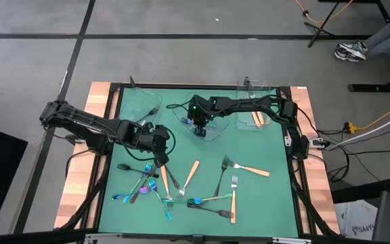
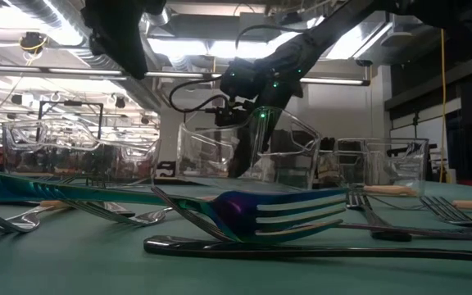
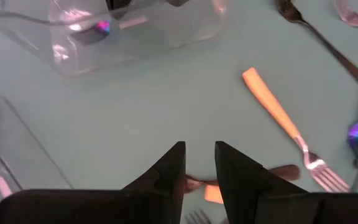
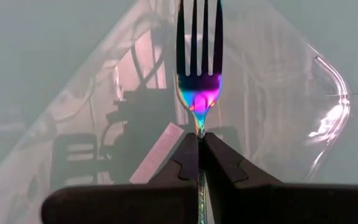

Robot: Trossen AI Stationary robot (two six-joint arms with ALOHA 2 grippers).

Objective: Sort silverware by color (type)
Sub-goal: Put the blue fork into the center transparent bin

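Holding an iridescent blue-purple metal fork [image 4: 199,93] by its neck with fingers pinched tight, the right gripper [image 4: 199,146] hangs over the clear plastic tray [image 1: 212,129] in the middle of the far row, tines pointing away from the wrist. A good release here probably means lowering until the fork is inside the tray walls, then opening gently so it does not bounce out. The left gripper [image 3: 199,163] hovers empty, fingers slightly parted, above the green mat [image 1: 269,149] near an orange-handled silver fork [image 3: 284,118], beside the loose pile.
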